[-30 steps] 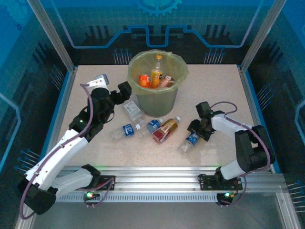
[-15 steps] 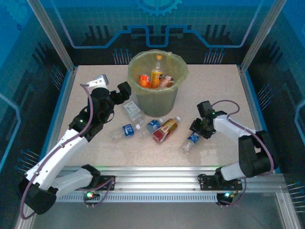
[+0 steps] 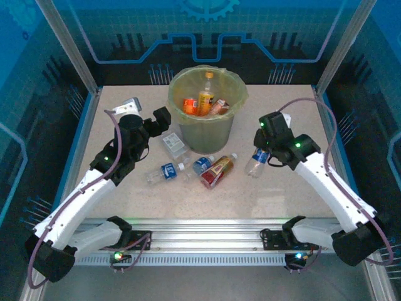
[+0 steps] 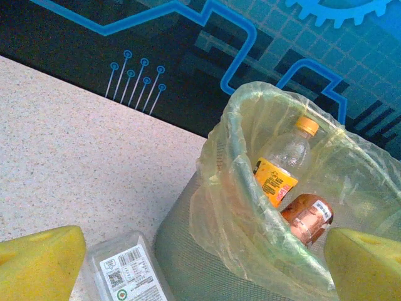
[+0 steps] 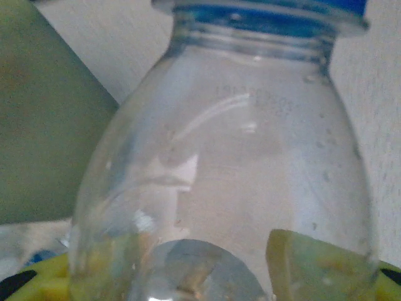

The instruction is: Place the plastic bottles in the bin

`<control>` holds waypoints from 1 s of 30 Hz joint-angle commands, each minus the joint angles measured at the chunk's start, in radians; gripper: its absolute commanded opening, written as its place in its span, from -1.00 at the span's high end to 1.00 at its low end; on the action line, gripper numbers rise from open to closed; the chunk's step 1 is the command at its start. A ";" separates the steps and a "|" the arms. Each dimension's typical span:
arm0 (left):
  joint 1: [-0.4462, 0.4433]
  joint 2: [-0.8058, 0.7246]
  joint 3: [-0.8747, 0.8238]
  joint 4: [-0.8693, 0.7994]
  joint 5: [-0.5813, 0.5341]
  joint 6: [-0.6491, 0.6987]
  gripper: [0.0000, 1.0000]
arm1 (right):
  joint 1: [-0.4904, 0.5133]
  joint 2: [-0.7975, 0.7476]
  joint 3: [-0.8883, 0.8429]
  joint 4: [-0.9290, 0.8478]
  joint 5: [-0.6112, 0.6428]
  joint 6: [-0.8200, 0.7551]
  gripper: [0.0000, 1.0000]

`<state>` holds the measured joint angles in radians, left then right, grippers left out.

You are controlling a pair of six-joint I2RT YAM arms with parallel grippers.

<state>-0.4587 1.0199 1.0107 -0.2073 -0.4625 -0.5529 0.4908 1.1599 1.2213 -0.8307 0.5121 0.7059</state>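
The bin (image 3: 207, 132) is a round olive bucket with a finely meshed wall, lined with a crinkled, translucent yellow-green bag. It stands at 12 o'clock on the speckled table (image 3: 282, 200). Three bottles show inside it from above: a tall orange bottle (image 3: 205, 95), an orange-labelled bottle (image 3: 189, 105) and a copper-coloured bottle (image 3: 216, 106).

Four more lie on the table around the bin's 6 o'clock. A flat-sided clear bottle (image 3: 175, 145) with a white label lies just beside the bin's foot. Farther out are two clear, blue-labelled ones, the left blue bottle (image 3: 164, 171) and the middle blue bottle (image 3: 202, 164), then a red-and-amber bottle (image 3: 218, 170).

The eighth (smooth, round-shouldered, blue-capped) is the held bottle (image 3: 257, 162), at the bin's 4 o'clock. It is clamped in the right gripper (image 3: 260, 153); in the right wrist view the yellow pads (image 5: 313, 263) press on either side of its clear body. The right forearm stretches toward 11 o'clock.

The left forearm runs toward 1 o'clock. The left gripper (image 3: 164, 120) sits at the bin's 9 o'clock, jaws wide apart and holding nothing.
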 commanded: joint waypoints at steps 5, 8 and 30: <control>0.012 -0.001 -0.017 -0.021 0.014 -0.033 -0.98 | 0.126 0.025 0.288 0.072 0.171 -0.300 0.22; 0.014 0.000 -0.018 -0.022 0.023 -0.033 -0.98 | 0.139 0.070 0.399 0.149 0.116 -0.388 0.22; 0.020 0.004 -0.024 -0.046 0.057 -0.065 -0.98 | 0.169 0.735 1.020 0.489 -0.170 -0.646 0.19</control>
<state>-0.4465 1.0218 1.0050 -0.2367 -0.4225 -0.6041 0.6498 1.8427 2.1811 -0.4156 0.3744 0.0849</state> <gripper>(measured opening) 0.989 0.497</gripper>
